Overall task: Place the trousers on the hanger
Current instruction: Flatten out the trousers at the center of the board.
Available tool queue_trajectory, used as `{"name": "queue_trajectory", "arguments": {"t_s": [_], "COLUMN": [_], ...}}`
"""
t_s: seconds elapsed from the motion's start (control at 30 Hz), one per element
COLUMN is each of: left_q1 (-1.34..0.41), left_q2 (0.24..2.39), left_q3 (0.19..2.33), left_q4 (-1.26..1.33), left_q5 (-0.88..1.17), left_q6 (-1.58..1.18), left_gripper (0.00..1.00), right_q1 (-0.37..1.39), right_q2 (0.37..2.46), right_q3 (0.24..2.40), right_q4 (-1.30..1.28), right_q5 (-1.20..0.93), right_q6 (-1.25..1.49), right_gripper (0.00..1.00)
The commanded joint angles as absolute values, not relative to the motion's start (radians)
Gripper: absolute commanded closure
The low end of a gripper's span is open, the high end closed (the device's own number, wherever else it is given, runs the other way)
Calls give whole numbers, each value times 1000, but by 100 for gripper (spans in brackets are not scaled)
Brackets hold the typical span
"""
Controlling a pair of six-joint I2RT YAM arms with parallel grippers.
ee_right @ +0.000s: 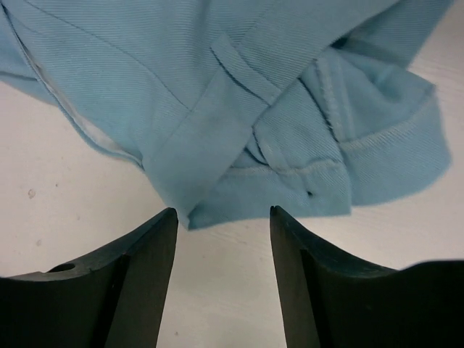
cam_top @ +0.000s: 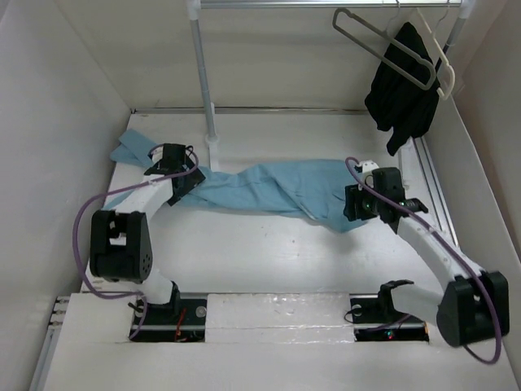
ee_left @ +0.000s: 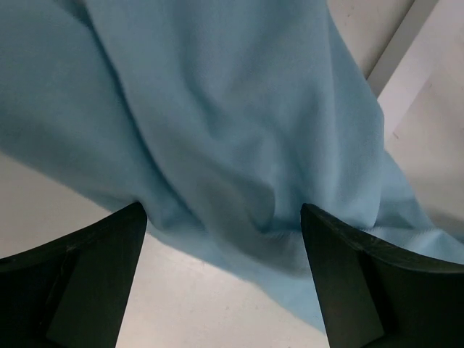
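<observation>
**Trousers flat on the bench, nothing gripped, hanger bare**

The large light blue trousers of thin soft cloth (cam_top: 269, 189) lie stretched out on the white bench (cam_top: 269, 261), with no part lifted. The left end effector (cam_top: 184, 181) sits low over the leg portion. Its two dark fingers (ee_left: 94, 275) are spread wide. In its wrist view, folded blue cloth fills the space ahead of the tips and reaches in between them, but nothing is pinched. The right end effector (cam_top: 358, 205) is at the opposite end, its fingers also apart. There the waistband edge and a belt loop (ee_right: 243, 65) lie just beyond its tips. Only bare bench shows between those fingers.

The thin grey hanger (cam_top: 378, 41), a slim rounded-triangle outline, hangs near the top of the white rack (cam_top: 203, 73). It is far ahead of and above the right end effector, and well off to the right of the left one. Just beside it are a thicker cream-white hanger (cam_top: 440, 69) and a black garment (cam_top: 403, 85).

As a judgement, the task is at an early stage. Both end effectors are in position at either end of the garment, but neither is closed on it now. What remains is nearly everything:
- Grasp the cloth.
- Raise and gather it.
- Bring it to the grey hanger and feed it over the lower bar.

The cloth looks limp and may slip or bunch when lifted.
</observation>
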State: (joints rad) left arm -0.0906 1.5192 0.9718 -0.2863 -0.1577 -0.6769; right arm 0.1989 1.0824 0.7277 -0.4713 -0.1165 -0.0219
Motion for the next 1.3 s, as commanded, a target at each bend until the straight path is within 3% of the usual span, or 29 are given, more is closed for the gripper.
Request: {"name": "queue_trajectory", "arguments": {"t_s": [0.0,0.1,0.3,0.33,0.37,0.4,0.43,0.47,0.6,0.83,1.03,1.27], "left_q1": [-91,-91,-91,-91,-91,-91,-91,-91,-91,-91,-91,-37], "left_q2": [1577,1627,1747,1768,1778,1785,1795,1796,1741,1381,1154,1005], "left_q3": [1048,1080,1144,1147,1152,1158,1175,1184,1270,1252,1143,1242], "left_q4": [-221,-201,-195,-189,-183,-183,-184,-195,-258,-406,-552,-669], "left_q5": [-158,-137,-123,-118,-115,-110,-107,-104,-48,-28,-139,-202], "left_q6": [-660,-660,-657,-654,-653,-653,-653,-652,-627,-591,-583,-584], "left_gripper": [18,18,19,38,53,70,95,100,100,100,100,100], "right_q1": [183,241,239,239,230,230,230,230,221,186,175,233], "right_q2": [1227,1261,1296,1302,1304,1304,1304,1286,1180,913,750,774], "right_q3": [764,730,673,673,683,690,702,715,865,1176,1224,1420], "right_q4": [-328,-281,-199,-193,-195,-196,-218,-227,-313,-699,-922,-965], "right_q5": [-316,-351,-331,-328,-325,-316,-299,-260,-187,-100,38,187], "right_q6": [-9,-3,84,83,81,74,60,54,29,-41,-9,-58], "right_gripper": [40,31,32,42,69,80,90,100,100,100,100,100]}}
